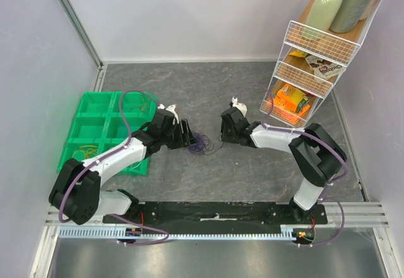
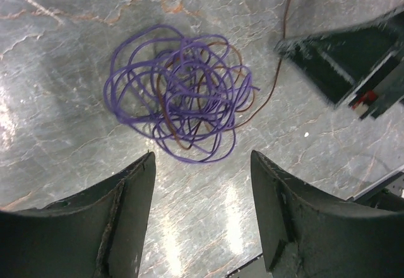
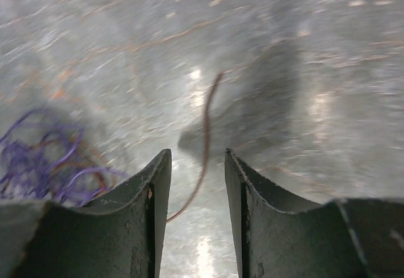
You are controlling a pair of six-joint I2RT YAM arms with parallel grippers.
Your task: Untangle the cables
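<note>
Table: the grey marbled table top [image 1: 252, 170] carries the work. The cables [image 1: 202, 144] lie on it at mid-table, between the two arms.
Tangle: a loose purple coil [image 2: 180, 95] in many overlapping loops, with a brown wire [image 3: 206, 126] threaded through it. The brown wire's free end trails out toward the right arm.
Step in hand: judged from the layout, taking hold of the brown wire's loose end so that it can be drawn out of the purple loops.
Doing it well: pinch the brown end squarely between the pads, low near the table. Pull slowly and away from the coil, along the line of the tail. The coil looks light, so it would probably drag along unless the other arm pins it.
Risk: a fast pull could tighten the loops into a knot.
Left gripper [image 2: 202, 158]: jaws wide apart, poised just over the near edge of the purple coil. It holds nothing and touches nothing.
Right gripper [image 3: 197, 154]: jaws part-way apart and straddling the brown tail. A gap shows on both sides of the wire, so no pinch is visible, though the view is blurred.
</note>
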